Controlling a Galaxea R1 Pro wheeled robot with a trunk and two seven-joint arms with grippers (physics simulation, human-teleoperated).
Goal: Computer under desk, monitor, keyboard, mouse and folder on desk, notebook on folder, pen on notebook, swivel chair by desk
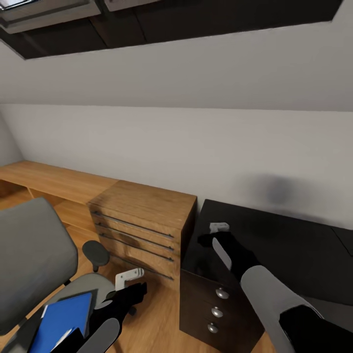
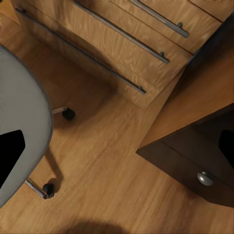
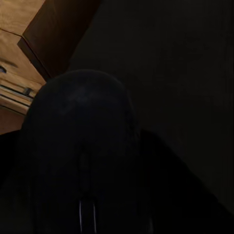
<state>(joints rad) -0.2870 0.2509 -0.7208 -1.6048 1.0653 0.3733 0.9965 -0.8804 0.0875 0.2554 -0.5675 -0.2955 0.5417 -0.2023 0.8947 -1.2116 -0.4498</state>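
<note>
While its right gripper (image 1: pixel 208 239) hangs over the near-left corner of the glossy black desk (image 1: pixel 284 255), the robot holds a dark, rounded mouse (image 3: pixel 80 156) between that gripper's fingers, the right wrist view showing the mouse's domed back and scroll wheel close up against the black top. The left gripper (image 1: pixel 128 283) hovers low beside the swivel chair (image 1: pixel 34 255), above the light wood floor (image 2: pixel 112 165); whether its fingers are spread or closed cannot be told. On the chair's grey seat lies the bright blue folder (image 1: pixel 61 318), with a pale edge of another item showing at its lower corner. Between chair and desk stands a light-wood drawer unit (image 1: pixel 142 225) with long bar handles, and a dark drawer cabinet (image 1: pixel 215 299) with round silver knobs sits under the desk's corner.
</note>
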